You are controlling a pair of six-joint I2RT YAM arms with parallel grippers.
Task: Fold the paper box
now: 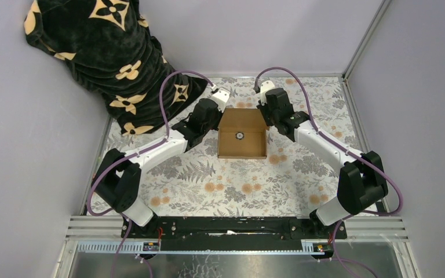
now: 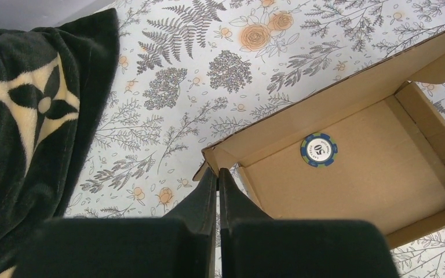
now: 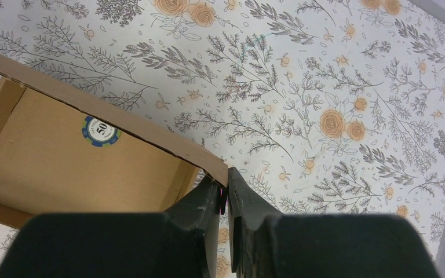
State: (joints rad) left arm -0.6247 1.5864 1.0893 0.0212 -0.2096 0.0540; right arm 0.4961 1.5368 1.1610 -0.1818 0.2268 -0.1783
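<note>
Atop flowery cloth (image 1: 208,179), rectangular brown cardboard paper box (image 1: 249,145)

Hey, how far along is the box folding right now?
Done: the paper box already stands as an open tray with its walls up, a blue chip lying inside. In hand: the left claw and right claw, both shut, sit at its two far corners; whether either pinches cardboard is unclear. Left: the top is open, so closing it remains.
</note>
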